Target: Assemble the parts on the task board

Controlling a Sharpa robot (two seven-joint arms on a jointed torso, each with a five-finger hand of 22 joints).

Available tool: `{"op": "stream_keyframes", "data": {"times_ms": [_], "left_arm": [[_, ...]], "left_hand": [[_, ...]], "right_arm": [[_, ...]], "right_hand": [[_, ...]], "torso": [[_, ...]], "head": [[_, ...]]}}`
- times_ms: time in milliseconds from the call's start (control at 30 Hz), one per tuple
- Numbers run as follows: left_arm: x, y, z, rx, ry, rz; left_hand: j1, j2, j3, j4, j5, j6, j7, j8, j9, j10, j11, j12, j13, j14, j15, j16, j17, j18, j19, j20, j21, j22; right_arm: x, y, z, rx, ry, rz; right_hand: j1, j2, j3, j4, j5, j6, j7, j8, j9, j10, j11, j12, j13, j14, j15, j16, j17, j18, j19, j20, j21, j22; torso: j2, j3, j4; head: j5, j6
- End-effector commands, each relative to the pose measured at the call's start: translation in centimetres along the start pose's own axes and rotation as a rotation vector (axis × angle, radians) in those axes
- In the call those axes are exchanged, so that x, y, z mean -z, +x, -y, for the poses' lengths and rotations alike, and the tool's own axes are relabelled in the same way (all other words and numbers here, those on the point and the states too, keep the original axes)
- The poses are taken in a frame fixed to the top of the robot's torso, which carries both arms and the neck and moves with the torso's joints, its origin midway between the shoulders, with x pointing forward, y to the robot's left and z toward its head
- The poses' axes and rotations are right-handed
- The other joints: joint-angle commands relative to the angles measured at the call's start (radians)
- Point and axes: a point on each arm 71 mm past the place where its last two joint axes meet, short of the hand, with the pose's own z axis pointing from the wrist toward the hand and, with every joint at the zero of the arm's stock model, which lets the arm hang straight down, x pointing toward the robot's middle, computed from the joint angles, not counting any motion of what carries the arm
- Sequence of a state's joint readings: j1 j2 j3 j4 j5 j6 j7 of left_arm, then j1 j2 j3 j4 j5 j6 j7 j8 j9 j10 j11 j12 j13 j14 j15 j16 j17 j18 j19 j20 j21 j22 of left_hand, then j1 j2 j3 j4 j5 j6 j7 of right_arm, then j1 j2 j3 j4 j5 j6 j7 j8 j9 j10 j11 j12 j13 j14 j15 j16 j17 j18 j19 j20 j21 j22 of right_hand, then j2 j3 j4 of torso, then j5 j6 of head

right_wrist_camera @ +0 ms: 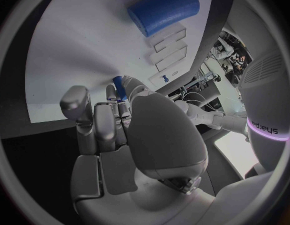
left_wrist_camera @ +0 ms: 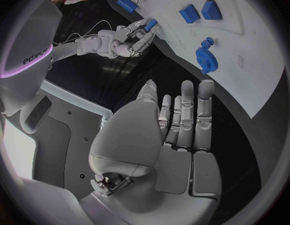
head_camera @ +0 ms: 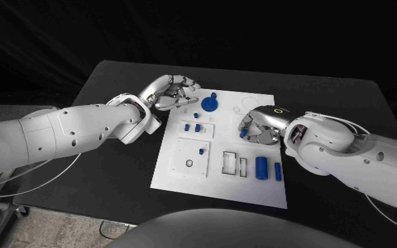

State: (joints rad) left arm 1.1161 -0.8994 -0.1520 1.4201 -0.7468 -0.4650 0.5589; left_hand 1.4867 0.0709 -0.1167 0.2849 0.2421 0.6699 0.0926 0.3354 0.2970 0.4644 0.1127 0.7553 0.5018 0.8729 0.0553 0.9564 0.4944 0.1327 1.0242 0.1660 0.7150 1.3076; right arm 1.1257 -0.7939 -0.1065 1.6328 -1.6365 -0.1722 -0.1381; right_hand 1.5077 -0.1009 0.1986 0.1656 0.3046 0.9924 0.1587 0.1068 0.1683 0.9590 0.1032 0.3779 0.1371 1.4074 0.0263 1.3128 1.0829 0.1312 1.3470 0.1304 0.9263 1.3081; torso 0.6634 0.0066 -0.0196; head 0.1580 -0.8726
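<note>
Right hand (head_camera: 258, 127) pinches a blue part (head_camera: 244, 134) over the task board (head_camera: 186, 182); left hand (head_camera: 171, 93) beside the gear (head_camera: 209, 104)

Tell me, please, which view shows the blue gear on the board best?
The left wrist view: the gear is seen large, teeth plain, on the board beyond the left hand. The head view shows it small, beside that hand. In the right wrist view I cannot make it out.

left hand (head_camera: 171, 93): fingers extended, apart, holding nothing | right hand (head_camera: 259, 126): fingers curled, seemingly pinching something small
</note>
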Motion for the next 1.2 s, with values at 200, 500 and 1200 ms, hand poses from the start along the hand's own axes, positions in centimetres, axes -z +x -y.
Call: {"op": "stream_keyframes", "data": {"times_ms": [200, 500, 1200], "left_arm": [[0.1, 0.5, -0.2, 0.021, 0.001, -0.020], [0.2, 0.6, -0.3, 0.025, -0.005, -0.025], [0.1, 0.8, -0.5, 0.027, -0.009, -0.028]], "left_hand": [[0.012, 0.004, -0.008, 0.001, 0.008, 0.000, 0.006, 0.004, -0.003, 0.001, 0.004, 0.004, -0.003, -0.001, 0.002, 0.006, -0.002, 0.018, 0.005, 0.000, -0.004, 0.059], [0.016, 0.009, -0.010, 0.002, 0.014, 0.006, 0.017, 0.009, -0.006, 0.006, 0.000, 0.007, -0.008, -0.002, 0.001, 0.007, -0.003, 0.019, 0.005, 0.000, -0.007, 0.059], [0.018, 0.011, -0.011, 0.003, 0.016, 0.007, 0.018, 0.010, -0.007, 0.007, -0.001, 0.007, -0.009, -0.002, 0.001, 0.007, -0.003, 0.019, 0.003, 0.000, -0.011, 0.058]], "right_arm": [[-0.2, -0.4, -0.3, 0.022, -0.034, 0.058], [0.2, -0.9, -0.8, 0.029, -0.056, 0.114], [0.3, -3.3, -7.9, -0.051, -0.229, 0.102]], "right_hand": [[0.034, 0.006, 0.040, -0.024, 0.018, 0.083, -0.027, 0.044, 0.032, 0.085, -0.029, 0.009, 0.000, 0.008, -0.027, 0.011, 0.011, -0.017, 0.014, -0.023, 0.027, 0.115], [0.047, 0.010, 0.070, -0.053, -0.005, 0.124, -0.041, 0.067, 0.065, 0.146, -0.048, -0.001, -0.002, 0.011, -0.044, 0.004, 0.005, -0.019, 0.017, -0.042, 0.037, 0.116], [0.021, -0.001, 0.079, -0.050, -0.013, 0.132, -0.047, 0.070, 0.082, 0.165, -0.052, -0.020, -0.006, 0.028, -0.048, 0.019, 0.032, -0.025, 0.032, -0.047, 0.073, 0.124]], "torso": [[-0.001, 0.0001, 0.0004], [-0.001, 0.0008, -0.0010], [-0.003, -0.0003, 0.0012]], "head": [[0.001, 0.000], [0.011, 0.000], [0.000, 0.000]]}}
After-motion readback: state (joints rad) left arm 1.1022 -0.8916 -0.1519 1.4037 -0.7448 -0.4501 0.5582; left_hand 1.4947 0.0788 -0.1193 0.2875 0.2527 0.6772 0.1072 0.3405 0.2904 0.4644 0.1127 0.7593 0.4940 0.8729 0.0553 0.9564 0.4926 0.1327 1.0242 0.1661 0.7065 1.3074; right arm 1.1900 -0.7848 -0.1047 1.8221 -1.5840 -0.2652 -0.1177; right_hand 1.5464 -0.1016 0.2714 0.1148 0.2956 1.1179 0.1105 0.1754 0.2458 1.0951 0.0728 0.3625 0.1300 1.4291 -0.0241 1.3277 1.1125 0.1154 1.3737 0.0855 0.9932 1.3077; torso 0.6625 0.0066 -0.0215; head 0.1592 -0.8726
